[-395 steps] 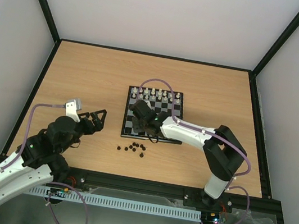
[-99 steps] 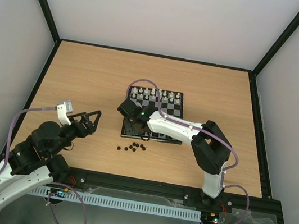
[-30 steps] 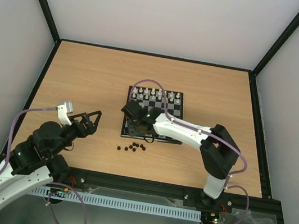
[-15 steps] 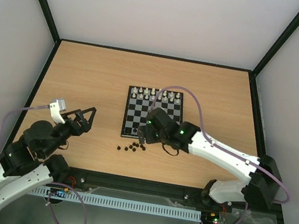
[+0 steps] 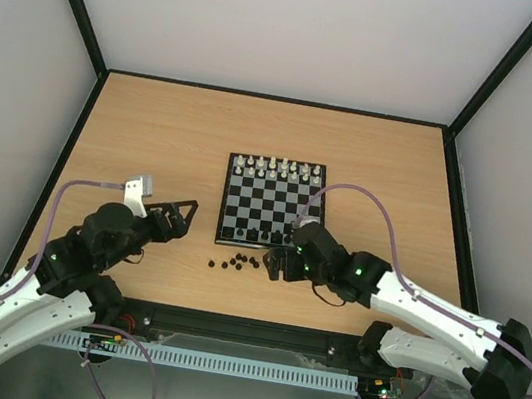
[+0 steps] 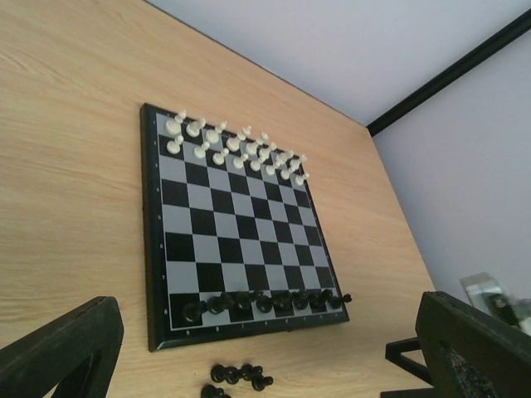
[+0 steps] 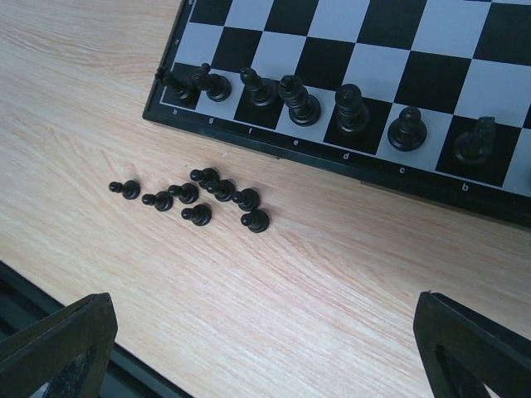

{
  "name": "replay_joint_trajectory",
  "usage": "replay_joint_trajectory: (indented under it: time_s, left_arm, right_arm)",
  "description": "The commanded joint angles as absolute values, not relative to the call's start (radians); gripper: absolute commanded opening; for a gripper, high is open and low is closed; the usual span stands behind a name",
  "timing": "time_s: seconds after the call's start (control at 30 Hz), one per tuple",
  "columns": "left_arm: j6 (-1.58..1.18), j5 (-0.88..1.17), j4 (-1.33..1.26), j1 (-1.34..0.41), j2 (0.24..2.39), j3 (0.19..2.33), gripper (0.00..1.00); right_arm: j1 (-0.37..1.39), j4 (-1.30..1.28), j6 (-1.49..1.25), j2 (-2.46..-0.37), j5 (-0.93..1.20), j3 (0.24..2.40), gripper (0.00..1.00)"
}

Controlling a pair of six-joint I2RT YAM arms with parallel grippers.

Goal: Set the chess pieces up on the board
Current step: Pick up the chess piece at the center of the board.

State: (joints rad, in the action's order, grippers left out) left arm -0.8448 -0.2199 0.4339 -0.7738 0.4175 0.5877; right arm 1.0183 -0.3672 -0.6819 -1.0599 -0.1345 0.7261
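your right gripper [image 7: 265, 352] has pulled back off the board [image 7: 431, 25], wide open and empty; its near rank looks filled; eight loose chess pieces [image 7: 199, 199] lie just ahead-left, so pawns come next

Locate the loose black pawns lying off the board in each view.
Top external: loose black pawns just below centre, in front of the board.
Left wrist: bottom edge, left of centre, below the board.
Right wrist: left of centre, below the board.
Shared landmark: the black back row along the board's near edge, next to the cluster.
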Motion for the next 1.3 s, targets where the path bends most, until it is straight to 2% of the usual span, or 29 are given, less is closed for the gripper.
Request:
replay_joint_trajectory:
  time_s: [0.0,0.47,0.67,0.83,1.1,1.27]
  left_arm:
    - [-0.865,-0.159,0.385,-0.775,0.401,0.541,0.99]
    - [-0.853,0.018,0.308,-0.776,0.485,0.485,1.0]
    - [-0.817,0.023,0.3,-0.776,0.501,0.451,0.99]
    - [-0.818,-0.026,0.25,-0.776,0.503,0.423,1.0]
    - [-0.777,-0.112,0.343,-0.776,0.629,0.646,0.99]
    - [-0.737,-0.119,0.339,-0.776,0.651,0.65,1.0]
  right_arm:
    - [1.018,-0.368,-0.717,-0.972,-0.117,0.676,0.99]
    - [1.019,-0.432,-0.722,-0.88,-0.019,0.656,0.99]
    - [1.019,-0.386,-0.737,-0.84,-0.003,0.63,0.99]
    - [1.018,-0.405,-0.743,-0.887,-0.082,0.692,0.99]
    - [1.019,-0.464,-0.73,-0.847,-0.212,0.736,0.99]
    - [1.018,-0.441,-0.695,-0.84,-0.288,0.713,0.98]
